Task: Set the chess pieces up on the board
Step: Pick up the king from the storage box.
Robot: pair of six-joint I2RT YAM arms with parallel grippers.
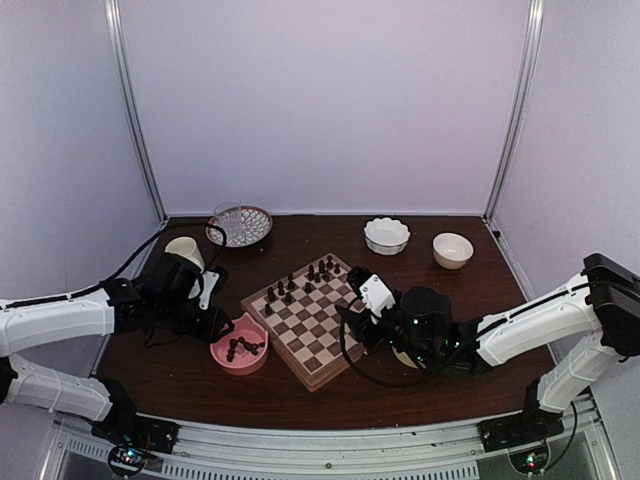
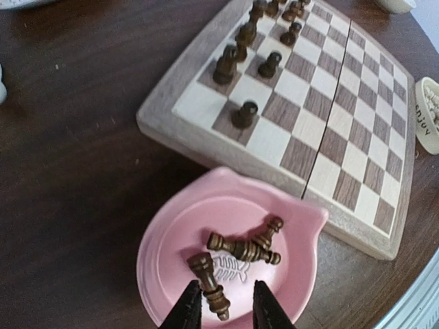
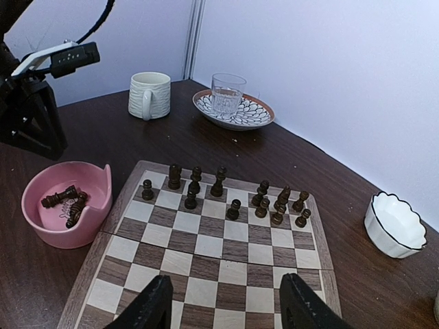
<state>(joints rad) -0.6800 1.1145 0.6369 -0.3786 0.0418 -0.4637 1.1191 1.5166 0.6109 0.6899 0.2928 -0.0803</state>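
The board lies at the table's middle, with several dark chess pieces standing along its far rows. Three more dark pieces lie on their sides in a pink bowl just left of the board. My left gripper hangs low over this bowl. Its fingers stand apart on either side of one lying piece, which touches neither finger. My right gripper hovers open above the board's near rows with nothing between its fingers.
A cream mug and a glass on a patterned plate stand at the back left. Two white bowls sit at the back right. A pale container rests against the board's right side, under the right arm.
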